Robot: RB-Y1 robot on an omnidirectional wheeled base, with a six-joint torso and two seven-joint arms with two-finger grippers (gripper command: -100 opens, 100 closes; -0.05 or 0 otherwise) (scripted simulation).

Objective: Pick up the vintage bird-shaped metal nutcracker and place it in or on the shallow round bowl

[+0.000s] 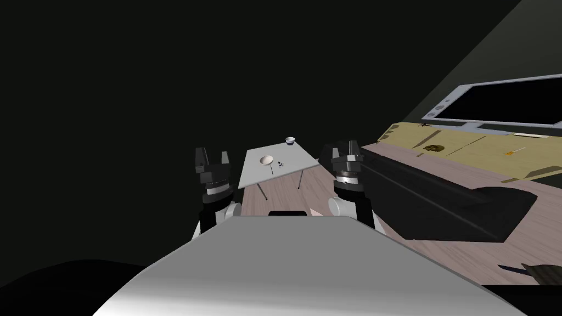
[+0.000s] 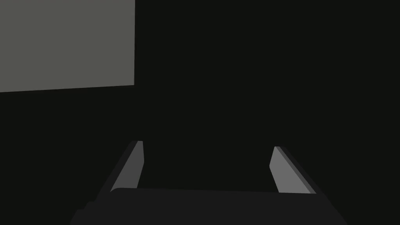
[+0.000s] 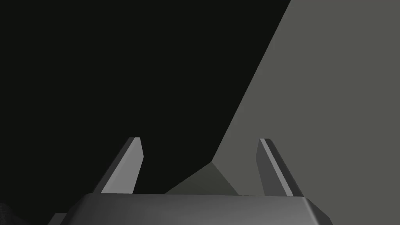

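Grey bench [image 1: 296, 156] at frame centre carries a small dark nutcracker [image 1: 280, 164] just right of a pale bowl [image 1: 266, 160]. Left end effector [image 1: 212, 157] and right end effector [image 1: 344, 149] stand open, empty.

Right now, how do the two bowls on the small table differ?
The pale bowl looks wider and shallower; the dark-sided bowl looks smaller and deeper. The pale bowl sits nearer me; the dark-sided bowl sits at the far corner of the table. Both stand upright on it.
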